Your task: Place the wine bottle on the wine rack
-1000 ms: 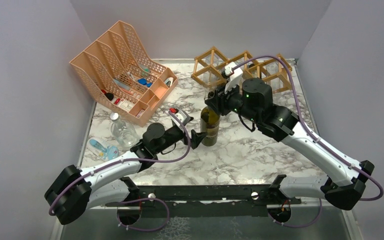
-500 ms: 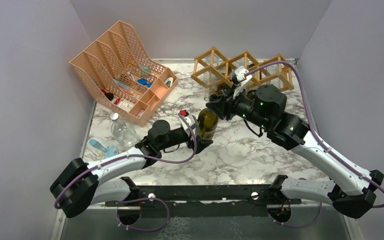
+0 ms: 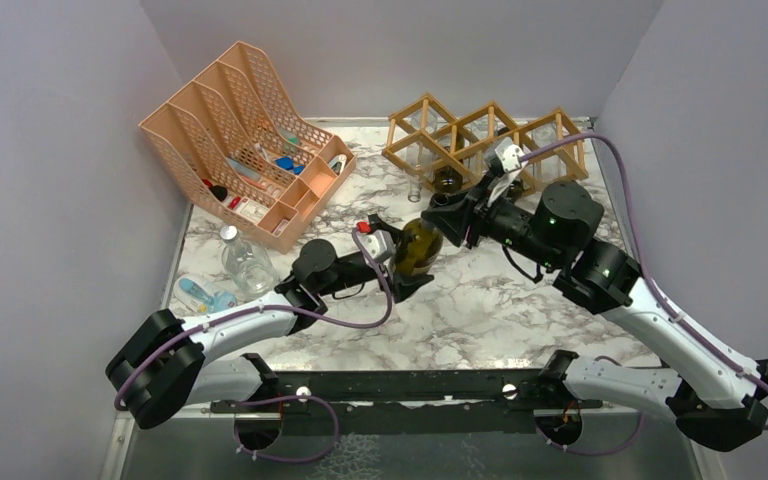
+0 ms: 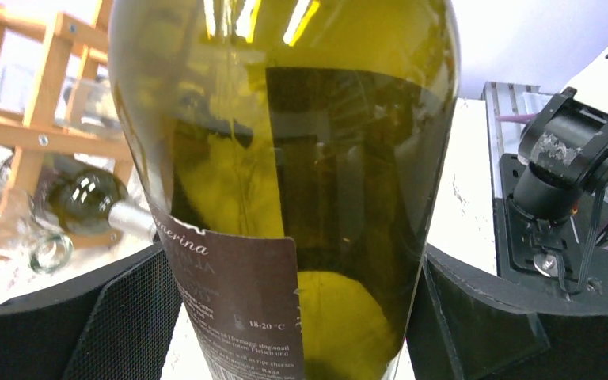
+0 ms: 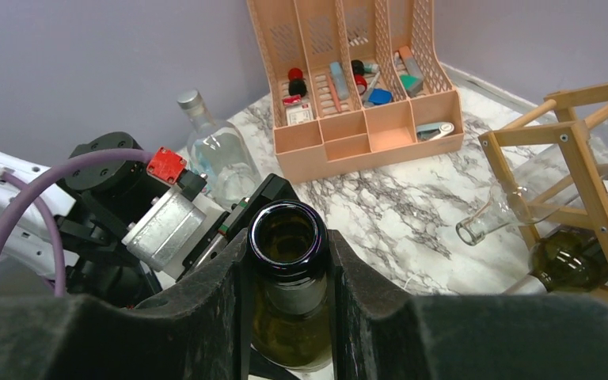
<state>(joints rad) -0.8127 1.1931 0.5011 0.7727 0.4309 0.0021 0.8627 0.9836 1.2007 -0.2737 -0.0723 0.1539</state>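
Right gripper [image 3: 447, 215] clamped on bottle [image 3: 418, 248] neck. Bottle tilted over mid-table [image 3: 480, 300], neck toward rack [image 3: 457, 128], near its front. Left gripper [image 3: 401, 265] jaws spread wide, flanking bottle's lower body.
Left wrist: bottle [image 4: 285, 158] fills the gap between fingers [image 4: 119, 317]; contact unclear.
Right wrist: fingers [image 5: 364, 301] pinch neck below open mouth; rack [image 5: 594, 198] at right.

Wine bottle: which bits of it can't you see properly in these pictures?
- Left wrist view: the wine bottle has its neck and bottom cut off by the edges. Whether the left fingers squeeze it or just flank it is unclear.
- Right wrist view: the right fingers hide most of it below the open mouth.
- Top view: fingers cover its neck and bottom, so whether it touches the table is hidden.
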